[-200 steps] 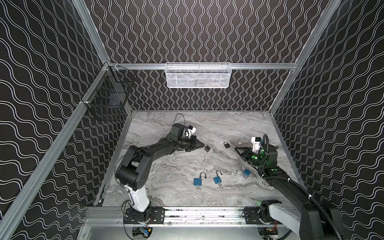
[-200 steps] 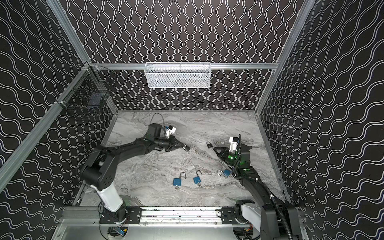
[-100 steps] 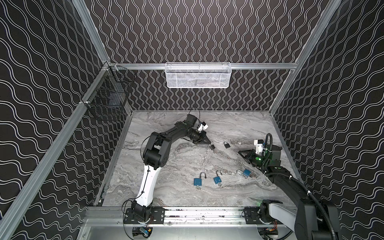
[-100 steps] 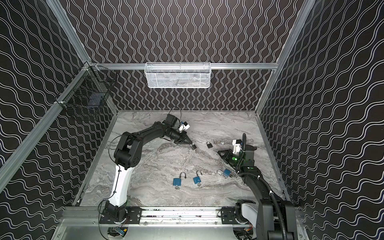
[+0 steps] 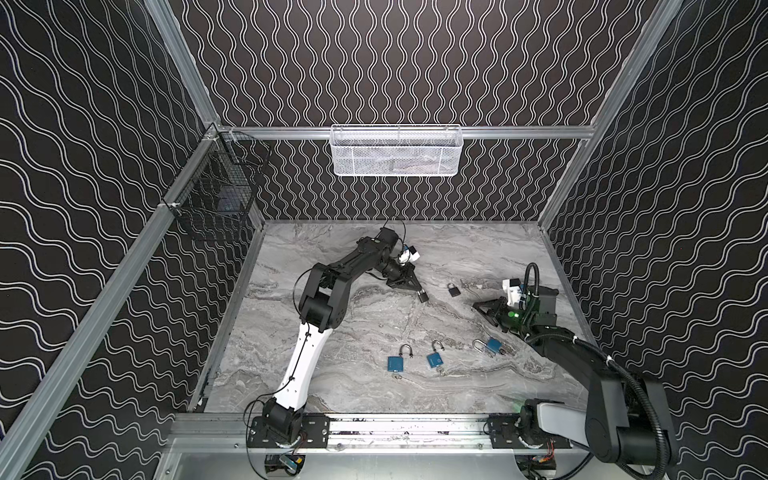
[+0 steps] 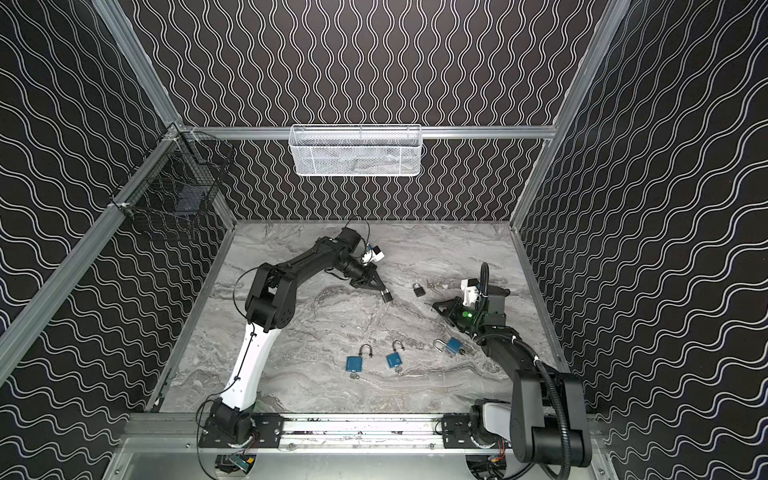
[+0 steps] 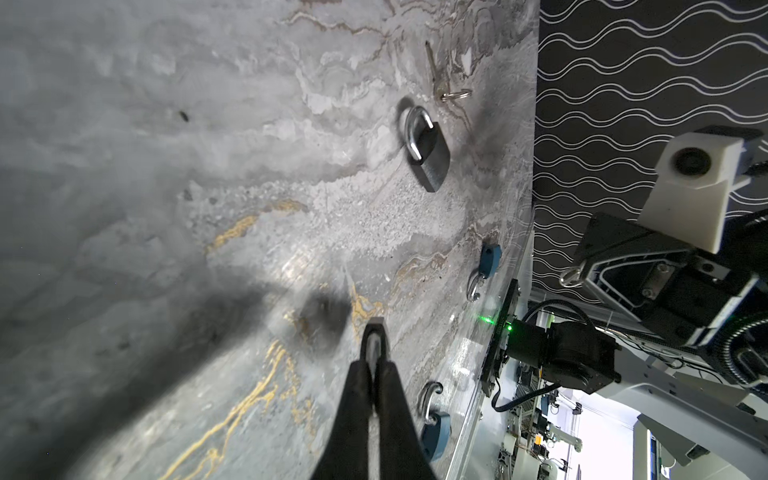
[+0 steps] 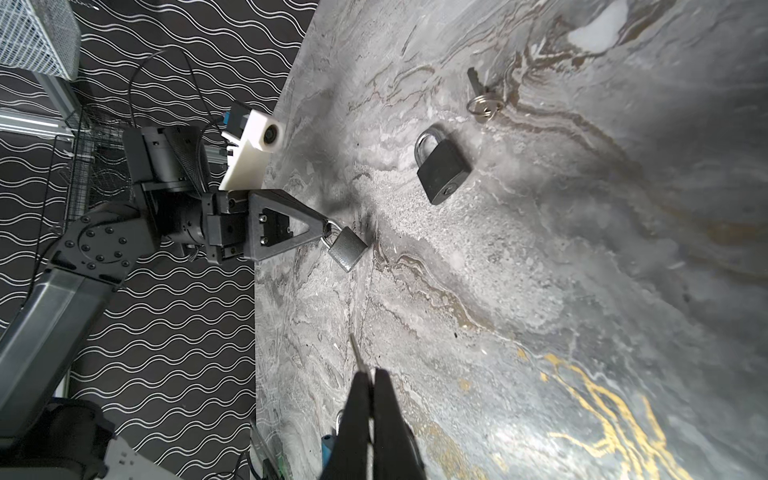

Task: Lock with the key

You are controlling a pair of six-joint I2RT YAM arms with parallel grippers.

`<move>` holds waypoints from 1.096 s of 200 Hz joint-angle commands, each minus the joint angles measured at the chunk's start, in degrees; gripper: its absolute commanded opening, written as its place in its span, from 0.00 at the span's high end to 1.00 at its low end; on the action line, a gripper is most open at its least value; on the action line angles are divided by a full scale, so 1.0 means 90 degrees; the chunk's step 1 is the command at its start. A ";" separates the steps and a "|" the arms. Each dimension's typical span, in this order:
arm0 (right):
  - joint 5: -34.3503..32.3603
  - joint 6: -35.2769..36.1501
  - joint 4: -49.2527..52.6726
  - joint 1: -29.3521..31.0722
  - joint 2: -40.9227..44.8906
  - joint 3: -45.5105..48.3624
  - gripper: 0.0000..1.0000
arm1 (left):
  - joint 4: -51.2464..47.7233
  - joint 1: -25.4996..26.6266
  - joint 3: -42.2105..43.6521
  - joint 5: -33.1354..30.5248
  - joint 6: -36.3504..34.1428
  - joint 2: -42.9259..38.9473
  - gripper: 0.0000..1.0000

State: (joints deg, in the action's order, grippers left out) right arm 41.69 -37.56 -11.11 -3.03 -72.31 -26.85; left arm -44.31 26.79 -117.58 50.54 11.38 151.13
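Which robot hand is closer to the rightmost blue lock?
Right. The right gripper, holding a key, is just behind that blue padlock; the left gripper, holding a grey padlock, is farther away.

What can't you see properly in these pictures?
- Both top views: mesh hides what the white basket holds.
- Right wrist view: the right gripper hides part of the key.
- Left wrist view: the held padlock is edge-on and blurred.
- Both top views: the blue padlocks are too small to tell if locked.
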 commanded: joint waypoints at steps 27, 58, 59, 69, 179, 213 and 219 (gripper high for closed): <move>0.0113 0.0059 -0.0407 0.0013 -0.0315 -0.0203 1.00 | -0.0333 -0.0009 -0.0520 -0.0106 -0.0442 0.0311 1.00; 0.0150 0.0034 -0.0509 0.0023 -0.0483 -0.0268 1.00 | -0.0340 -0.0017 -0.0776 -0.0129 -0.0390 0.0547 1.00; 0.0151 0.0033 -0.0506 0.0023 -0.0487 -0.0268 1.00 | -0.0340 -0.0012 -0.0789 -0.0133 -0.0388 0.0554 1.00; 0.0153 0.0022 -0.0542 0.0036 -0.0533 -0.0278 1.00 | -0.0356 -0.0008 -0.0896 -0.0089 -0.0374 0.0639 1.00; -0.0663 0.0086 -0.0512 0.0607 -0.1134 -0.0689 1.00 | 0.0518 -0.0016 -0.1216 -0.0104 0.0446 0.1050 0.82; -0.1068 0.0086 -0.0469 0.0979 -0.1540 -0.1009 1.00 | 0.0981 -0.0027 -0.1231 -0.0141 0.0863 0.1069 0.72; -0.1131 0.0060 -0.0496 0.1031 -0.1611 -0.1052 1.00 | 0.1058 -0.0035 -0.1251 -0.0111 0.0934 0.1087 0.70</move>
State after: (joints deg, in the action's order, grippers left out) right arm 35.11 -36.99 -14.94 4.78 -85.06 -34.54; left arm -39.72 26.79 -128.31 51.09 16.51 160.57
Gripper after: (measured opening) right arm 0.049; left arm 0.269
